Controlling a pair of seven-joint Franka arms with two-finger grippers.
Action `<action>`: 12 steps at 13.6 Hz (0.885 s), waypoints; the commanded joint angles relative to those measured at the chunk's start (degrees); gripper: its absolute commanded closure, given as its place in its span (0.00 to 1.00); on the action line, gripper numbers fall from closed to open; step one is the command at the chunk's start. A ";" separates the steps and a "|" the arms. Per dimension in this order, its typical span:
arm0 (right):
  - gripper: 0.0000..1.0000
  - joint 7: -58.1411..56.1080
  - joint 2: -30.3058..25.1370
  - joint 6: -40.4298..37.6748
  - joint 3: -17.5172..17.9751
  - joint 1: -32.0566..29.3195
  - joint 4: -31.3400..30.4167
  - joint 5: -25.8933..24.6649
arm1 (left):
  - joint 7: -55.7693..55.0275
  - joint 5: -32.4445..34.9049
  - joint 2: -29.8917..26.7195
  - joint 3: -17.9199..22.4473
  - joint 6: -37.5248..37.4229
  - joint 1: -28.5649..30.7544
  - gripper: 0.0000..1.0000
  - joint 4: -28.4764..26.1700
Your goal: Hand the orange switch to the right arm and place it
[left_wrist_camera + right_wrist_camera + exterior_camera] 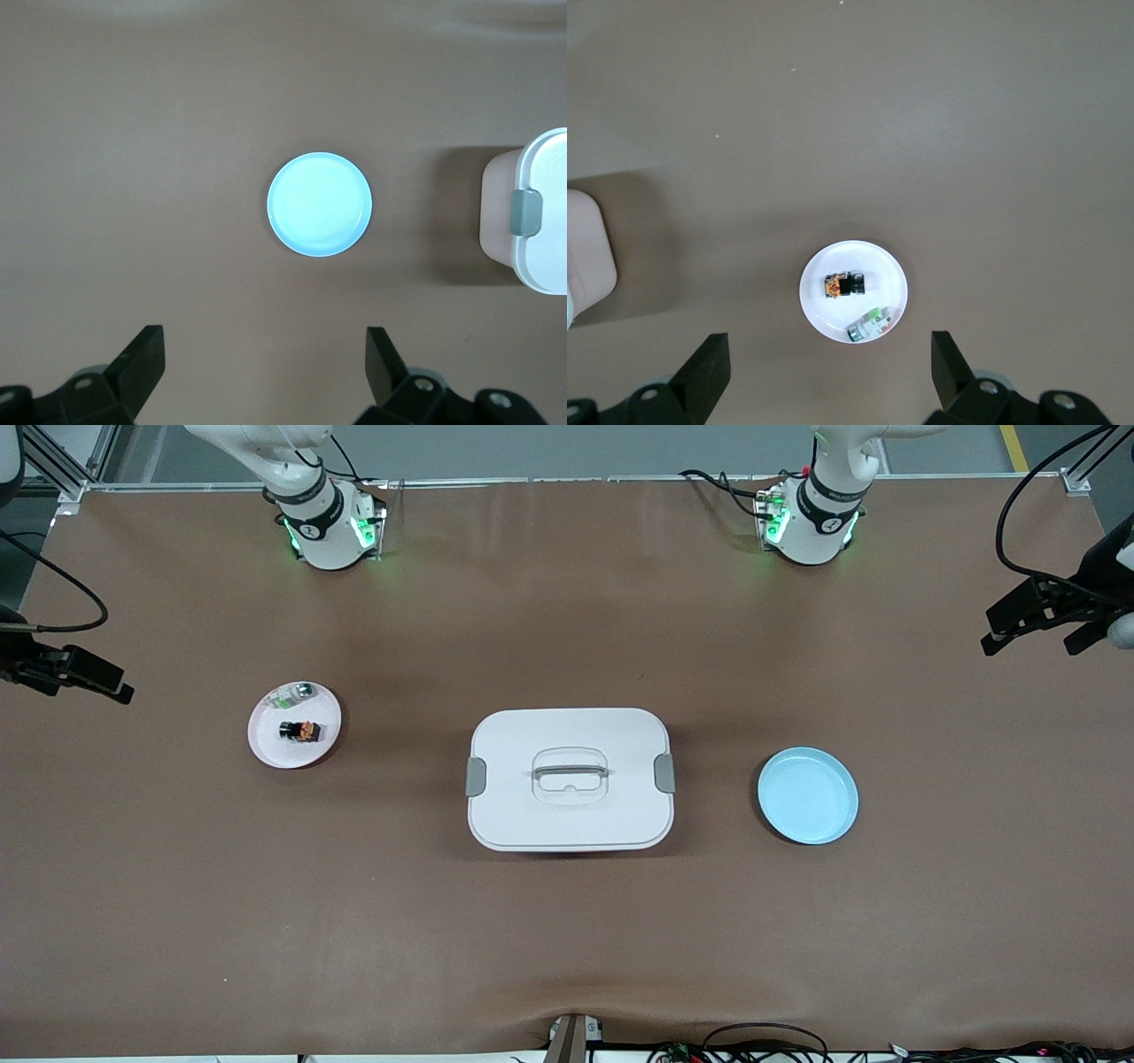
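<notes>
1. The switch is lying in the white plate, toward the right arm's end from the box.
2. Right pincer is hovering over this plate, wide open, empty.
3. Left pincer is waiting over the blue plate, open, empty.

The right gripper hung with its fingers spread wide, high over a white plate on the brown table. On the plate lay the orange switch, with a small green-and-clear part just beside it. A white box showed partly at the frame's edge.
</notes>
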 commanded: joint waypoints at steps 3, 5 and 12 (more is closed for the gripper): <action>0.00 -0.31 0.25 -0.94 1.45 -1.60 1.30 0.74 | 0.62 0.92 0.28 -0.07 -0.99 -0.02 0.00 1.00; 0.00 -0.22 0.25 -1.03 1.45 -1.34 1.30 0.74 | 0.62 0.92 0.28 -0.07 -0.99 -0.02 0.00 1.00; 0.00 -2.94 0.43 -0.42 1.45 -1.25 1.30 0.39 | 0.62 0.92 0.28 -0.07 -1.08 -0.02 0.00 1.00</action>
